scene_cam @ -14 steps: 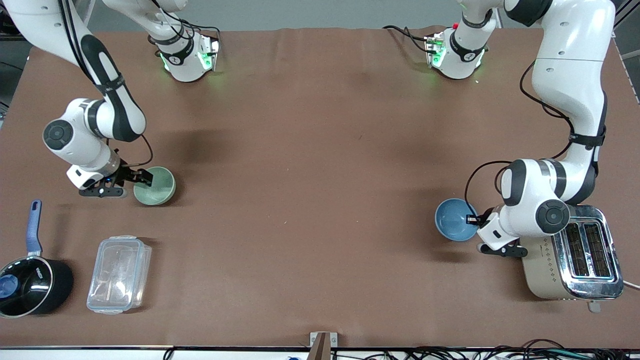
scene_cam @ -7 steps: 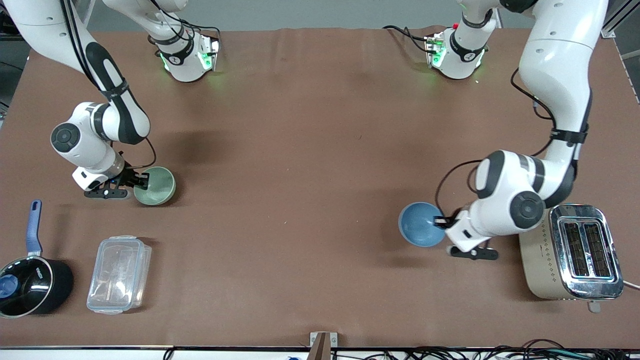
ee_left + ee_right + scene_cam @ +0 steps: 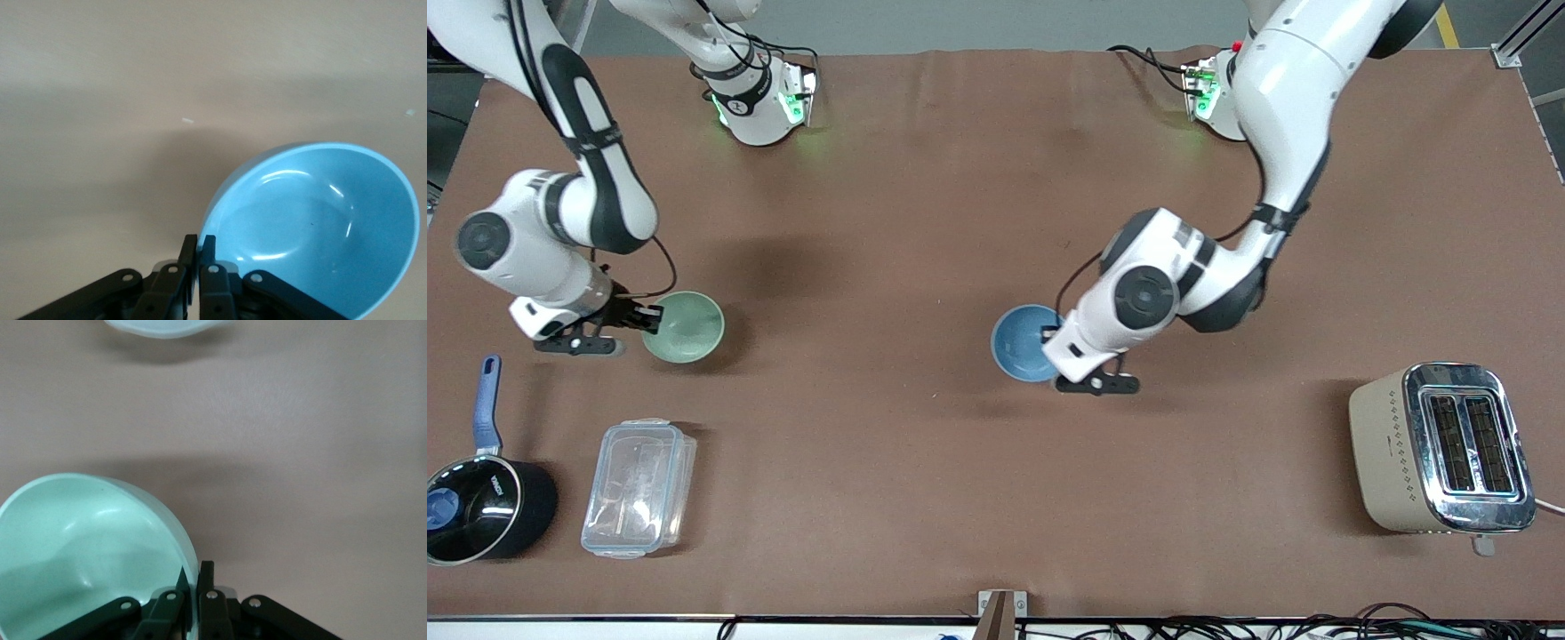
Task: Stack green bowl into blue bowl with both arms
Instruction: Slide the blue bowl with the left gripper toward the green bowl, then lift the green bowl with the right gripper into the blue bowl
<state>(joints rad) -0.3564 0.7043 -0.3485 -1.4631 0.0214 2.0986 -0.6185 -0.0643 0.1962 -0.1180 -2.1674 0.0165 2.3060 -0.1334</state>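
The blue bowl [image 3: 1024,342] hangs over the middle of the table, and my left gripper [image 3: 1056,334] is shut on its rim. In the left wrist view the blue bowl [image 3: 320,227] is tilted, its rim pinched by my left gripper [image 3: 199,245]. The pale green bowl [image 3: 685,325] is toward the right arm's end of the table, held by its rim in my shut right gripper [image 3: 654,319]. In the right wrist view the green bowl [image 3: 87,547] is pinched by my right gripper [image 3: 193,573]. I cannot tell whether it touches the table.
A clear lidded plastic container [image 3: 639,487] and a black saucepan with a blue handle [image 3: 476,498] stand near the front edge at the right arm's end. A beige toaster [image 3: 1440,449] stands at the left arm's end. The container's edge shows in the right wrist view [image 3: 167,327].
My left arm has carried the blue bowl away from beside the toaster to over the table's middle. My right gripper with the green bowl has shifted slightly toward the right arm's end.
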